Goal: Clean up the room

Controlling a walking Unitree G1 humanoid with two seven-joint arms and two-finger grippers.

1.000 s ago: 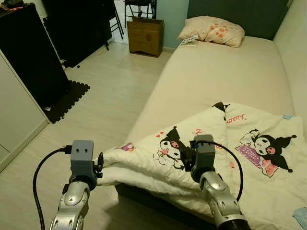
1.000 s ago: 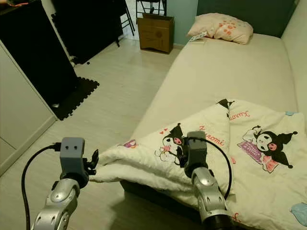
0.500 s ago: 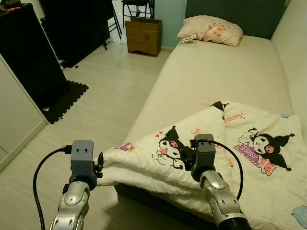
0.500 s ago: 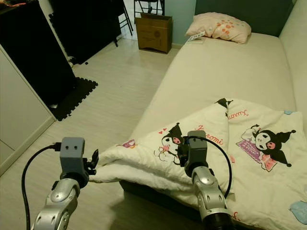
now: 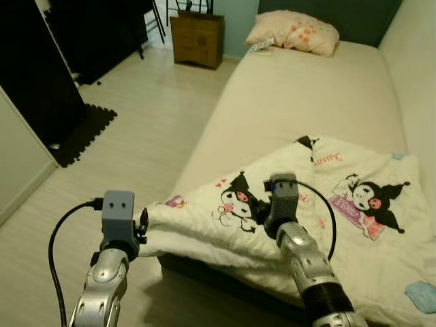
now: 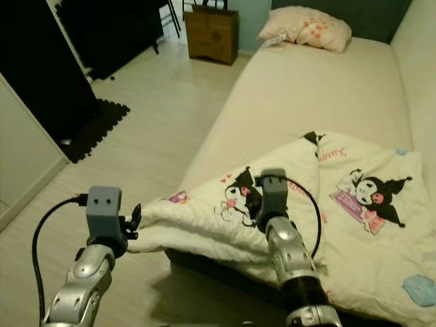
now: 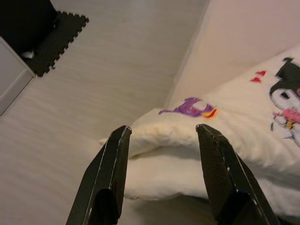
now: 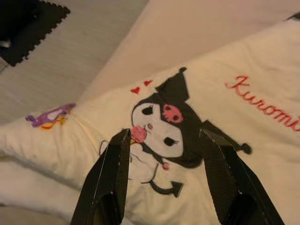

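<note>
1. While I stand at the foot of the bed (image 5: 320,102), my left gripper (image 7: 161,140) hangs with its fingers spread wide, holding nothing, just off the folded corner of the blanket (image 5: 225,235).
2. That corner overhangs the mattress edge above the pale wood floor (image 5: 129,129); both fingers frame it without touching.
3. My right gripper (image 8: 164,145) is also spread wide and empty, poised over the blanket's top layer with a black cartoon character (image 8: 164,119) between its fingers.
4. Whether those fingers touch the fabric, I cannot tell.
5. The blanket lies folded back on the near end of the bed.
6. A pillow (image 5: 293,30) rests at the far end, and a cardboard box (image 5: 196,39) stands on the floor beside it.
</note>
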